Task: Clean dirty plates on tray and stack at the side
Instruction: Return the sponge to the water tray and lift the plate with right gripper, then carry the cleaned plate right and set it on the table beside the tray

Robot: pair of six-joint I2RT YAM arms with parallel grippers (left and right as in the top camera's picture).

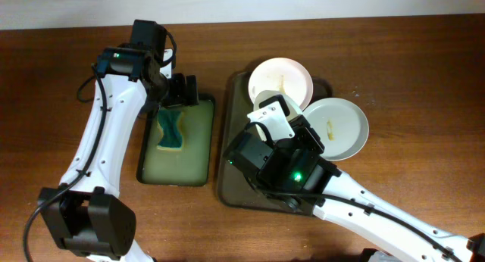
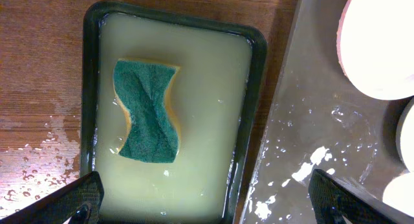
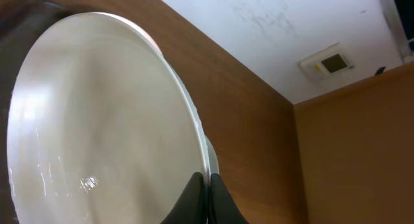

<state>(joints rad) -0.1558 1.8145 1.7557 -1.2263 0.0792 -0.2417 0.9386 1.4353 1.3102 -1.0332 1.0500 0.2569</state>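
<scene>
The dark brown tray (image 1: pixel 233 152) lies mid-table; its wet floor also shows in the left wrist view (image 2: pixel 310 120). A white plate (image 1: pixel 282 79) with a yellowish smear is at the tray's back. A second smeared plate (image 1: pixel 341 127) overhangs its right side. My right gripper (image 1: pixel 274 110) is shut on the rim of a white plate (image 3: pixel 97 120), held tilted on edge between the fingertips (image 3: pixel 208 185). My left gripper (image 2: pixel 210 211) is open and empty above the green-lined tray (image 2: pixel 255 88). Plate edges (image 2: pixel 381 43) show at the right of the left wrist view.
The green-lined tray (image 1: pixel 195 145) holds pale liquid and a teal sponge (image 1: pixel 170 133), also in the left wrist view (image 2: pixel 147 111). Water drops (image 2: pixel 32 166) lie on the wooden table to its left. My right arm covers the front of the brown tray.
</scene>
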